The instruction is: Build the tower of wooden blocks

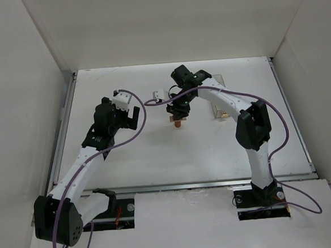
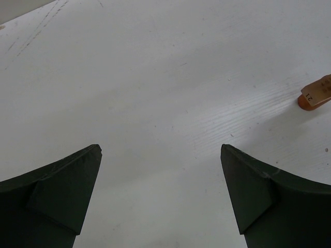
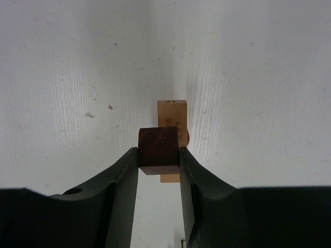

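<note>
Dark red-brown block (image 3: 159, 149) is pinched on its two side faces by the fingers (image 3: 121, 181) of the right gripper (image 3: 159, 157). The gap is narrow & the block fills it. It's held over the middle of the tan bar (image 3: 172, 114); can't tell if it's touching the bar yet. The bar lies flat on an orange-brown round piece (image 3: 186, 136), only a sliver of which peeks out at the bar's right edge in the wrist view.

So the build reads: round piece on the surface (image 3: 67, 77), bar across it, dark block going on top. Looks like the placing step, prob late in the task. The side grip makes sense: it leaves the block's underside free to seat on the bar, & the fingers straddle the narrow bar w/o knocking it.

In the top view the stack (image 1: 177, 122) sits mid-surface, right under the right wrist. Left gripper (image 2: 160, 181) is off to the left, well apart, fingers wide, holding nothing; prob parked out of the way. A clear box (image 1: 220, 100) sits behind the right arm, partly hidden.
</note>
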